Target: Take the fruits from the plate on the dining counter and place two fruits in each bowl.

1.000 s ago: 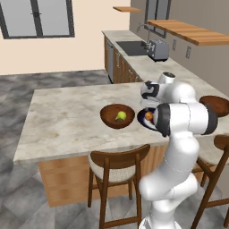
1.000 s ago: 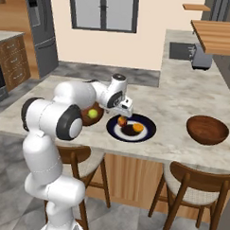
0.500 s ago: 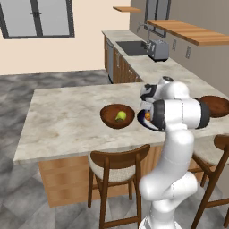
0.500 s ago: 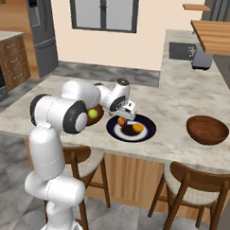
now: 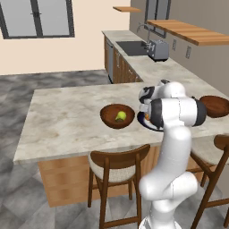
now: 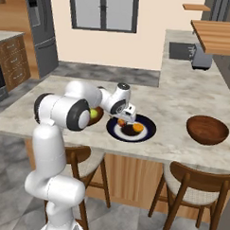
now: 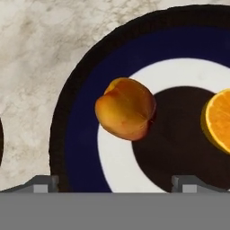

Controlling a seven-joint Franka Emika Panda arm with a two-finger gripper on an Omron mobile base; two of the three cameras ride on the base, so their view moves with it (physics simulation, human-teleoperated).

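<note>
Tool (image 6: 128, 116) low over plate (image 6: 149, 129), jaws wide apart, nothing between them. In hand view, both fingertips (image 7: 42, 183) straddling near edge of plate (image 7: 81, 134), red-orange fruit (image 7: 126, 109) just ahead, roughly centred between them but nearer one side. Orange (image 7: 220, 120) off to far side, well apart from red fruit. Dark patch (image 6: 129, 130) on plate in right base view, just plate's own dark centre. Plate on desk (image 6: 174, 110) between two bowls: near bowl (image 5: 117, 116) already with yellow-green fruit (image 5: 120, 116), far bowl (image 6: 207, 130) seemingly without any yet. Judged stage: lining up on red fruit, descent and closing not yet done.

Risks from here:
- Round fruit prone to rolling; one fingertip landing first likely to nudge it toward orange or off pale ring.
- Fruit not quite centred; closing now probably a pinch on one flank, squirting it out.
- Descent too deep: fingertips onto plate rim, sliding or tipping plate on desk.
- Closing too high: grip above widest part, fruit slipping free during lift or carry.
- Release from height over bowl: bounce out, or knock against fruit already there.
- Miscounting: three in one bowl, one in other.
</note>
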